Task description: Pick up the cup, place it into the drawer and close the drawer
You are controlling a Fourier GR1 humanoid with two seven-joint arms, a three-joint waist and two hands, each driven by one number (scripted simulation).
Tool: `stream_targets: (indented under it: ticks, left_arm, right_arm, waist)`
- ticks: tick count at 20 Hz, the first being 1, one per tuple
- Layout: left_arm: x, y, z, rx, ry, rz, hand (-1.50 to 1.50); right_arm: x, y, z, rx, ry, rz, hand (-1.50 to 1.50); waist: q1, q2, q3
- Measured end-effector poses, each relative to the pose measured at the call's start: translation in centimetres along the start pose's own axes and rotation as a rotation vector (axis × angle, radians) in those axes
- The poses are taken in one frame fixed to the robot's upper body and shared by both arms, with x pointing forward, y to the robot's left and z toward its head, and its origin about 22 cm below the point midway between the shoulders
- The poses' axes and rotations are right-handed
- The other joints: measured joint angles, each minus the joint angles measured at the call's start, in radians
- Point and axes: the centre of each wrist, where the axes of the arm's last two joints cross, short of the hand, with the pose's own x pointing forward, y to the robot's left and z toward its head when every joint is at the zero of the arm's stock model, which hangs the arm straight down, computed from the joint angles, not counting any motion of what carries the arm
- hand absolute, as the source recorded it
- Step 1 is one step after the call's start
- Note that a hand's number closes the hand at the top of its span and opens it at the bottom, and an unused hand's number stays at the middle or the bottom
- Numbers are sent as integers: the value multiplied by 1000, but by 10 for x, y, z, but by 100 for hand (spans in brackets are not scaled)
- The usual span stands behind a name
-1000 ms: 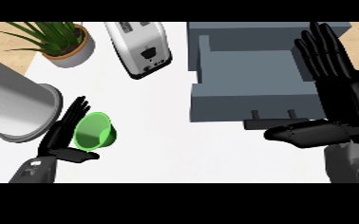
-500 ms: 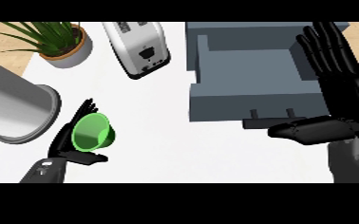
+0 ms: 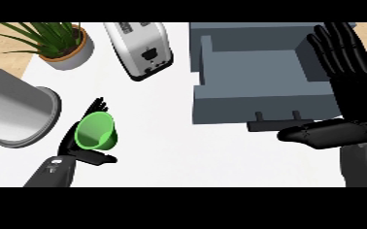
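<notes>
Green cup (image 3: 95, 131) between the open left hand's fingers and thumb, not yet grasped, grey drawer (image 3: 258, 77) standing open.

Head view: the left hand's fingers are straight beside the cup at the lower left of the white counter (image 3: 165, 140), just beside a grey metal pot (image 3: 25, 109). The cup tilts, its mouth showing. The right hand (image 3: 342, 97) is spread flat at the right, fingers straight, over the drawer's right side, with its thumb near the dark handle (image 3: 276, 123). A toaster (image 3: 140, 48) and a potted plant (image 3: 61, 43) stand further back.

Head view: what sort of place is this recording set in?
Most likely a kitchen counter: a silver toaster stands on the white counter top, beside an open grey drawer and a potted green plant.
</notes>
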Motion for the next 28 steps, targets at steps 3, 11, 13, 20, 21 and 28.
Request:
stream_targets:
  ticks: [3, 11, 13, 20, 21, 28]
  left_arm:
    - [-1, -8, -6, -30, -3, 37, 150]
    - [5, -16, -20, -4, -154, -21, 150]
    - [9, -17, -25, 24, -197, -44, 150]
    - [19, -30, -47, 129, -320, 43, 150]
    - [18, -33, -48, 167, -337, 55, 150]
    - [41, -51, -84, 238, -448, 83, 150]
  right_arm:
    - [2, 0, 0, -5, 4, -6, -150]
    - [0, -5, -2, -9, 10, 12, -150]
    - [-3, -1, 0, -6, 13, 9, -150]
    - [-1, -7, 1, -19, 8, 3, -150]
    - [-2, -8, 1, -25, 9, 0, -150]
    - [-4, -7, 4, -29, 12, 14, -150]
  waist:
    - [-3, 0, 0]
    - [7, 0, 0]
    - [5, 0, 0]
    - [10, -4, 1]
    - [13, -4, 2]
    - [24, -11, 4]
